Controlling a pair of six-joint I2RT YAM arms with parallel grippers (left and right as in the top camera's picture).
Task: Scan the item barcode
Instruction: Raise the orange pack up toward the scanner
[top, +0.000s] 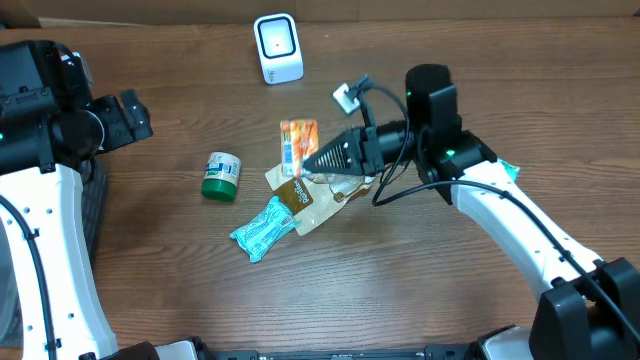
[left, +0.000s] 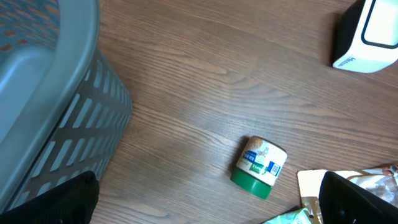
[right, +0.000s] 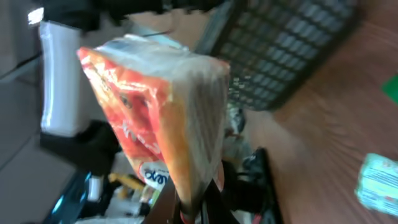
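Wood counter (top: 400, 300), middle: right gripper (top: 308, 158) clamps tight on the orange packet (top: 298, 140) just above the pouch pile (top: 300, 200), near the white scanner (top: 277, 47); left gripper (top: 138, 115) sits far left, wide open, empty.

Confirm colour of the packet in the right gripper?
The packet is mostly orange with a white patch; right wrist view shows it best.
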